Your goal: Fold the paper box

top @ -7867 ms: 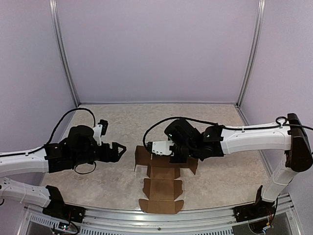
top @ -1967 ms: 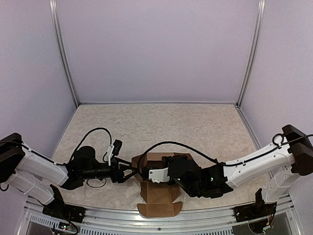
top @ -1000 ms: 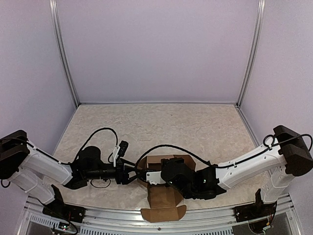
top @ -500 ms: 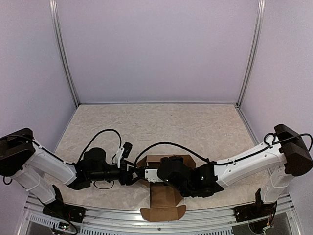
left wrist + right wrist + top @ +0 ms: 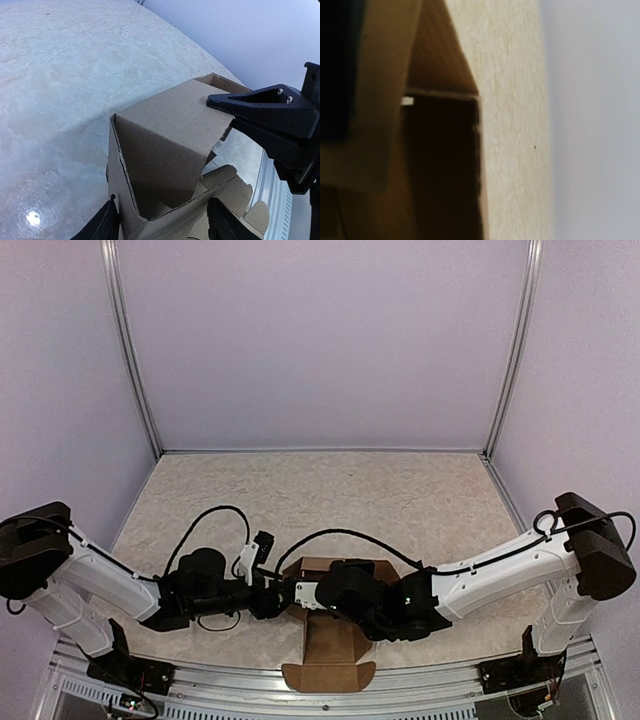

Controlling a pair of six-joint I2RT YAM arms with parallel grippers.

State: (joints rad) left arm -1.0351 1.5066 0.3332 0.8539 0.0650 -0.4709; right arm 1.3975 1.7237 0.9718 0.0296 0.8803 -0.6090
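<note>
Paper box [image 5: 335, 645] sits front-middle of the bench [image 5: 400, 490], only half folded. The far part stands up as walls. A flat panel runs toward the near edge and ends in a flap [image 5: 328, 675] w/ rounded corners.

Both arms come in low from the sides and meet at the box's left side. Left hand [image 5: 272, 598] and right hand [image 5: 300, 595] are pretty much nose to nose there.

Left wrist cam is the useful one. The box [image 5: 165, 135] fills the middle: one brown wall is up, w/ a folded corner facing the lens and a ragged torn-looking edge down its left. The left hand [image 5: 162, 227] straddles that corner, w/ its fingers [image 5: 106, 224] on either side of the cardboard at the bottom of the shot. Can't tell if they're really pinching it or just sitting around it. The right hand [image 5: 215, 103] pokes in from the right, clenched w/ the cardboard's edge in it, tip on the top edge of the raised wall. Marbled bench [image 5: 50, 75] behind.

Right wrist cam is v blurry and super close. It shows cardboard [image 5: 437, 65] w/ a dark hollow below, then a strip of bench [image 5: 510, 125] and the pale wall [image 5: 595, 125]. Its own fingers aren't readable.
</note>
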